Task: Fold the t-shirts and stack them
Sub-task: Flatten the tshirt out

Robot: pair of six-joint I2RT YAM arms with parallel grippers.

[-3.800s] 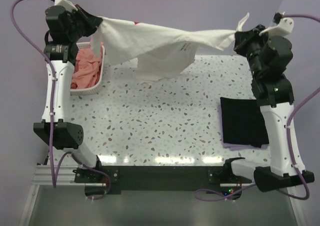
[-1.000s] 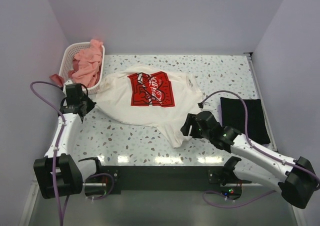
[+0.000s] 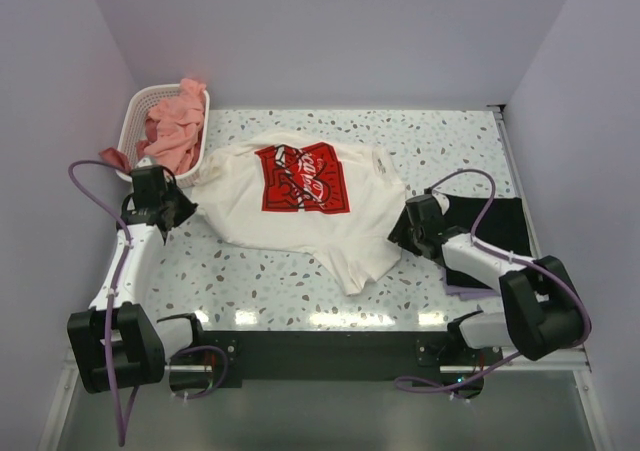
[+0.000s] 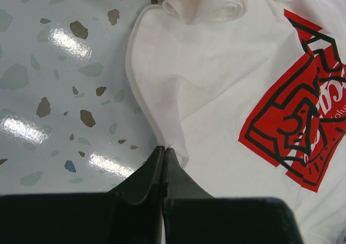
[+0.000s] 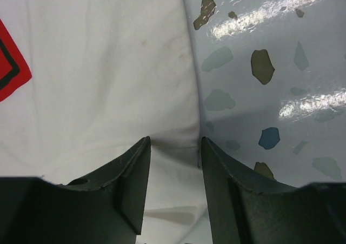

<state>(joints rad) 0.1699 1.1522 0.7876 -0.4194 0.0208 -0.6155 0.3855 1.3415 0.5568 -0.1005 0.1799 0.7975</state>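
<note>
Left gripper (image 4: 164, 150) closed at shirt (image 4: 216, 87) left hem; right gripper (image 5: 174, 144) jaws apart astride right hem; open table (image 3: 250, 283) nearside; shirt flat, red print up, rumpled.

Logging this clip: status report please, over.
Left hand shut on tee edge. Right hand open, straddling opposite edge. Tee spread logo up, not yet folded. Basket against its sleeve.

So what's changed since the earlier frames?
The cream t-shirt, held stretched in the air by both arms, came down flat on the table, print up. The right claw then swung from its near hem to its right edge, jaws apart astride it. The left claw stays shut on the left edge. The black t-shirt and basket are unchanged.
</note>
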